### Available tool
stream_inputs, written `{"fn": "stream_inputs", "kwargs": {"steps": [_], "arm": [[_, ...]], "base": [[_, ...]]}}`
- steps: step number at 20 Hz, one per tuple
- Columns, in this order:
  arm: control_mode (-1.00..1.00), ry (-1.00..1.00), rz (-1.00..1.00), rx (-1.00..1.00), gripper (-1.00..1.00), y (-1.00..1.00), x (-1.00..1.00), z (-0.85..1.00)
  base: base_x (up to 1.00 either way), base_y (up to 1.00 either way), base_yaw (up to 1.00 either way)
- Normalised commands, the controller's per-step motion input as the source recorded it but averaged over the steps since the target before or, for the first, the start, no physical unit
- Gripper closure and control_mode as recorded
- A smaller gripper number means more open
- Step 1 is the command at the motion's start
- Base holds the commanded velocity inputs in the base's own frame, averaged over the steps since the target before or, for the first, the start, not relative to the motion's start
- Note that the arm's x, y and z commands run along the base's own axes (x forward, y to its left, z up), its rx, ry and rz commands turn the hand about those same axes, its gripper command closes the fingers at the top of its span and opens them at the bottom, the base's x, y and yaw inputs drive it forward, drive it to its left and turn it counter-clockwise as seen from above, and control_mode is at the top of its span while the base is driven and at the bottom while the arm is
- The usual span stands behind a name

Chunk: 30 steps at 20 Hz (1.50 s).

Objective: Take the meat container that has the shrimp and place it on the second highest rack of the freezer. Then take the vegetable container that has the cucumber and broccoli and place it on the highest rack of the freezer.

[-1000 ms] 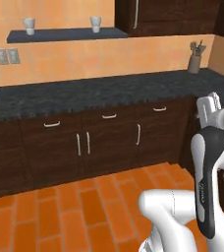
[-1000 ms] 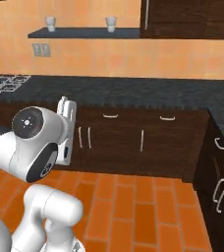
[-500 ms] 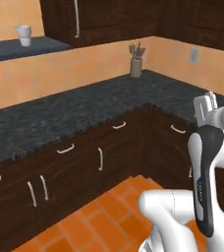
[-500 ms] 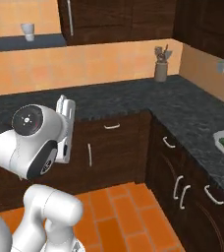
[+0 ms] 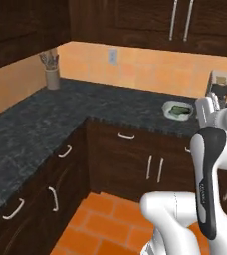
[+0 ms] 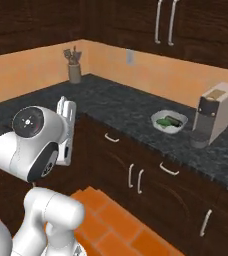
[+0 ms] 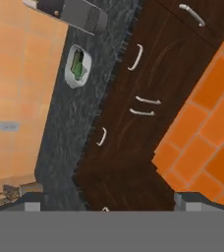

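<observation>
The white arm is folded up close to the base, over the orange tile floor (image 6: pixel 116 220). Its claw (image 7: pixel 109 204) stands wide open with nothing between the fingers; the two dark fingertips (image 7: pixel 33 204) sit far apart at the bottom of the hand view, aimed down at the floor and the cabinet fronts.

Just past the arm runs an L-shaped row of dark wooden cabinets (image 5: pixel 135 159) with pale bar handles, topped by a black speckled table (image 5: pixel 46 124) that turns a corner.

On the stretch of table along the far wall sits the round white bowl (image 6: pixel 169 122), well apart from the claw. Inside it lie a dark green cucumber (image 6: pixel 173 119) and a brighter green piece beside it that looks like the broccoli (image 6: pixel 162 122), though it is too small to tell clearly. In the left base view the bowl (image 5: pixel 178 110) sits near the arm's upper link.

Just beside the bowl stands a grey and beige coffee machine (image 6: pixel 213 117).

Farther back, in the corner, a jar of utensils (image 5: pixel 51 72) stands against the orange wall, and a wall socket (image 6: pixel 130 57) is set in the backsplash. Dark upper cabinets (image 6: pixel 176 25) hang above.
</observation>
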Motion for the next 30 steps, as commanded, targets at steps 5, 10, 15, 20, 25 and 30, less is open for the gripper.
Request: {"fn": "stream_inputs", "kwargs": {"steps": [5,10,15,20,25,30], "arm": [[1.00,0.00,0.00,0.00,-1.00,0.00,0.00,0.00],[1.00,0.00,0.00,0.00,-1.00,0.00,0.00,0.00],[1.00,0.00,0.00,0.00,-1.00,0.00,0.00,0.00],[1.00,0.00,0.00,0.00,-1.00,0.00,0.00,0.00],[1.00,0.00,0.00,0.00,-1.00,0.00,0.00,0.00],[-1.00,0.08,0.00,0.00,-1.00,-0.03,0.28,-0.26]], "base": [[0.83,0.85,-0.62],[0.82,0.62,-0.47],[0.75,0.00,-0.41],[0.81,-0.03,-0.13],[0.85,0.00,-0.05],[0.51,0.00,-0.02]]}}
